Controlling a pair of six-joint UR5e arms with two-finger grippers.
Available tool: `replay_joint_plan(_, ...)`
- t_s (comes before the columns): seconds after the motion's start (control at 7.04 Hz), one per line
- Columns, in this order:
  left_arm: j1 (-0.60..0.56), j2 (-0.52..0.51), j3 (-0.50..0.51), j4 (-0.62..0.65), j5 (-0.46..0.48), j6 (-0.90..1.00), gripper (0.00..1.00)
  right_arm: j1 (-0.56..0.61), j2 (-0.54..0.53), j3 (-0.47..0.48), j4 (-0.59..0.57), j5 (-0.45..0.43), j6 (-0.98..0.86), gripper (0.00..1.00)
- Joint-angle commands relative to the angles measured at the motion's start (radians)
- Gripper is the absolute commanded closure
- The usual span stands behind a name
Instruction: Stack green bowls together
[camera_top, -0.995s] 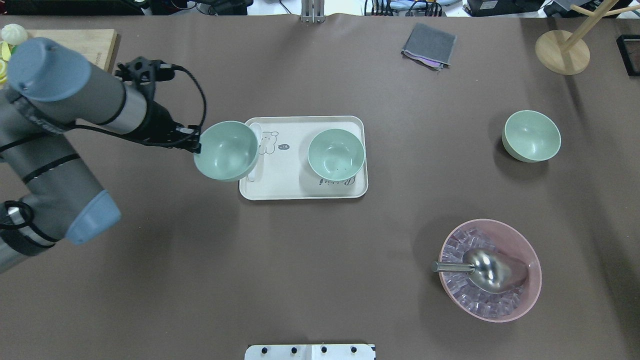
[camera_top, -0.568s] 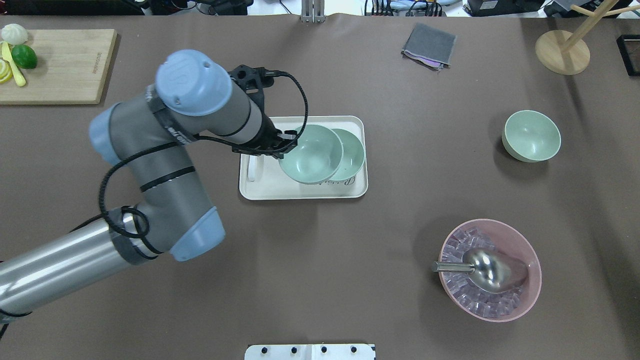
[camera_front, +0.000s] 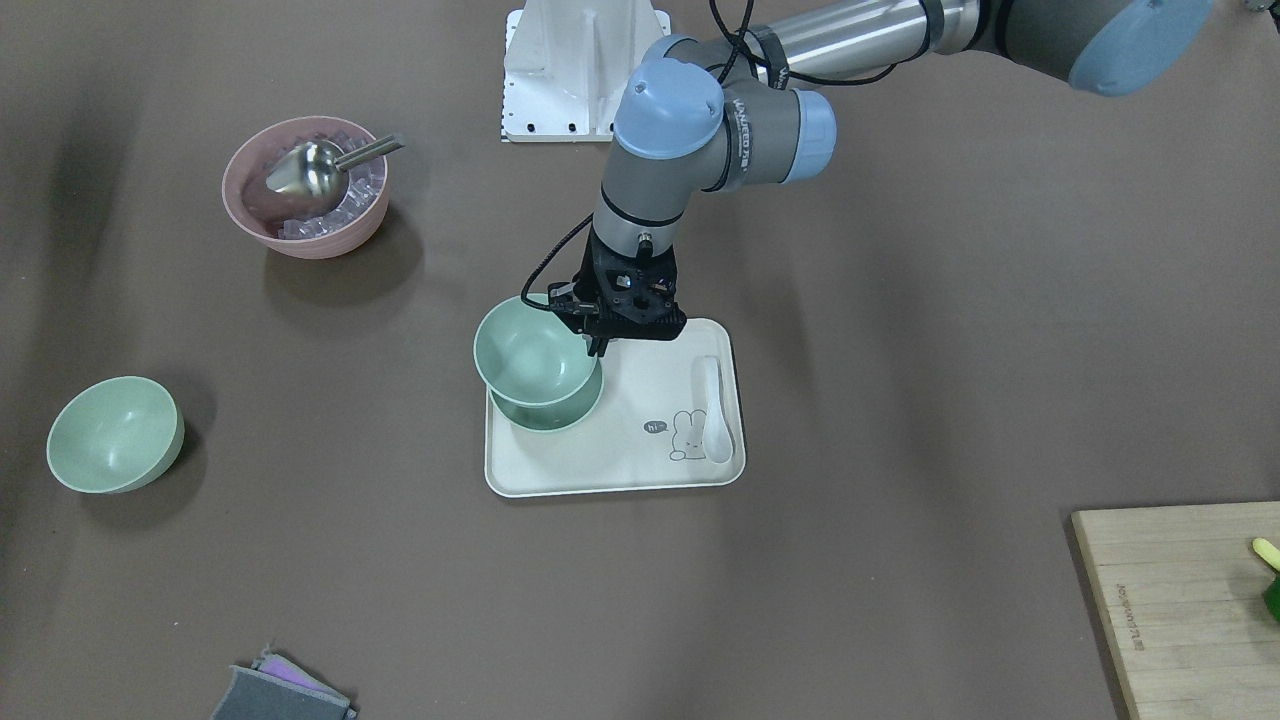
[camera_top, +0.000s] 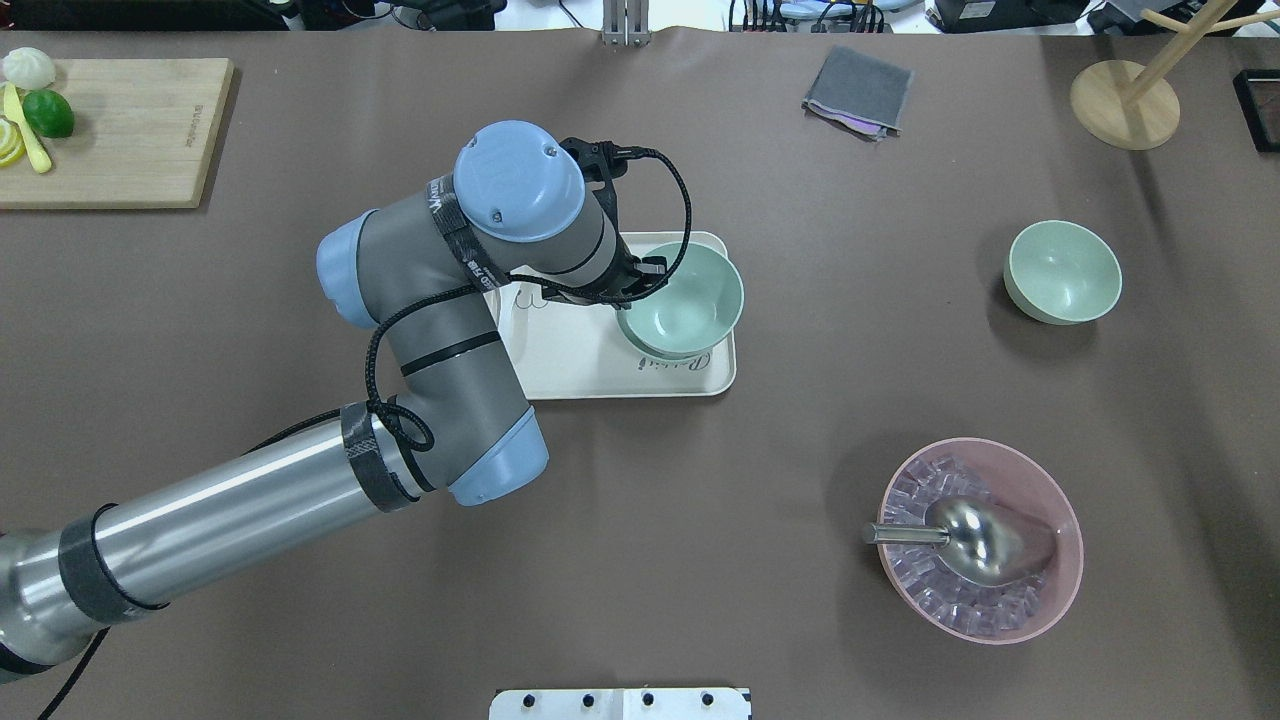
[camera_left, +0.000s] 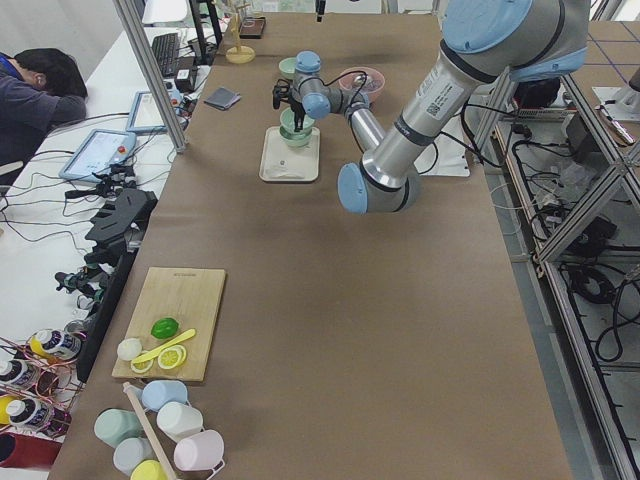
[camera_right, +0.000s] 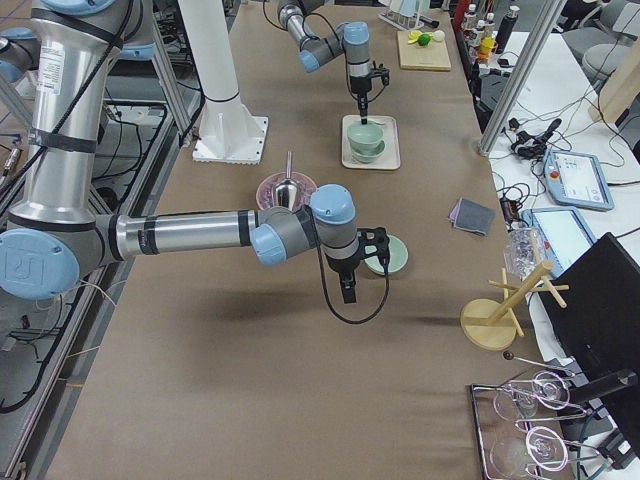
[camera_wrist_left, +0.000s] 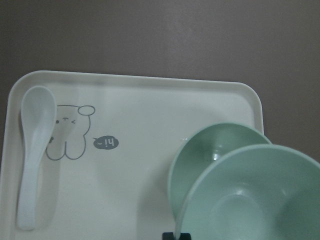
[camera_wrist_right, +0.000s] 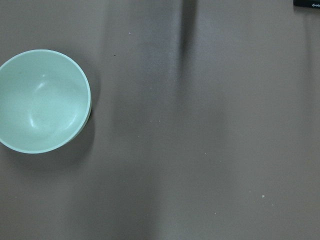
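Note:
My left gripper is shut on the rim of a pale green bowl and holds it just above a second green bowl that stands on the cream tray. In the left wrist view the held bowl overlaps the lower bowl, offset a little to one side. The third green bowl stands alone on the table at the right and also shows in the right wrist view. My right gripper hangs next to this third bowl; I cannot tell whether it is open or shut.
A white spoon lies on the tray's other end. A pink bowl with ice cubes and a metal scoop stands front right. A grey cloth, a wooden stand and a cutting board lie along the far edge.
My left arm has carried the held green bowl to the right, from the tray's left edge to over the bowl on the tray's right side.

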Motion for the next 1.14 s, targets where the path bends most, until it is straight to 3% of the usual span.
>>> replay_joint_plan(0.0,0.002,-0.005,0.026,-0.022,0.004,-0.008,1.0,0.0,0.0,0.0,0.0,0.0,0.0,0.0)
replay_joint_plan(0.99,0.024,-0.002,0.049,-0.025,0.061,-0.008,1.0,0.0,0.0,0.002,0.0,0.002,0.0,0.0)
